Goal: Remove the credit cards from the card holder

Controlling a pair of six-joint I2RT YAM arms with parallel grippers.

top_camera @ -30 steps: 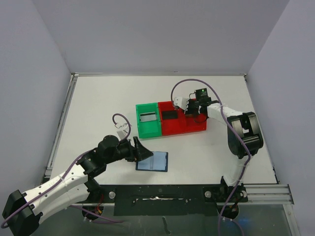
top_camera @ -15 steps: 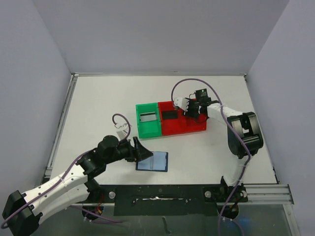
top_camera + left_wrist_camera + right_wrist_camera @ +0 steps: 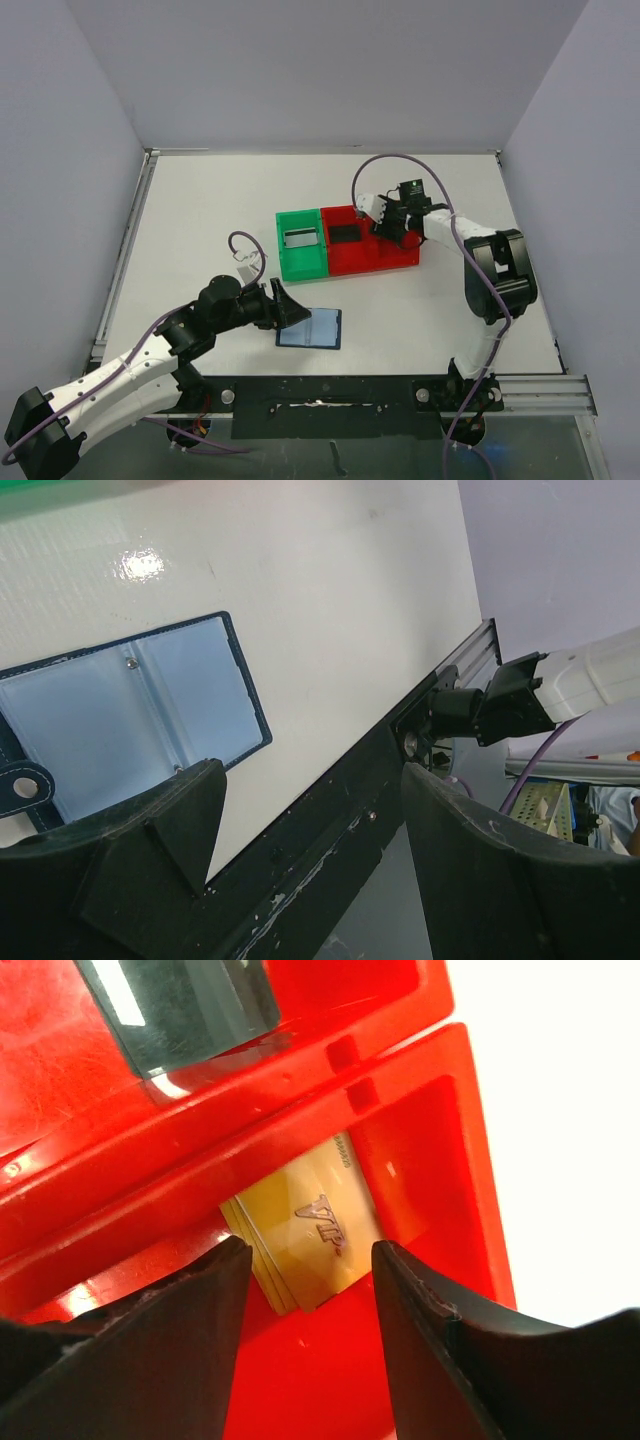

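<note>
Jaws of right gripper wider than moment ago, letting go; credit cards lie in right end of red bin. Card holder open, near middle, looks empty. Left gripper jaws wide, holding nothing. Job nearly done

Red bin walls seemingly hem in the right tool.

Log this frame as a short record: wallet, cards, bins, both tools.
wallet: open, flat on table; no card in the visible pockets
gold cards: stacked in red bin, right compartment
dark card: red bin, left compartment
grey card: green bin
left tool: open, beside wallet
right tool: open, above gold cards
</note>
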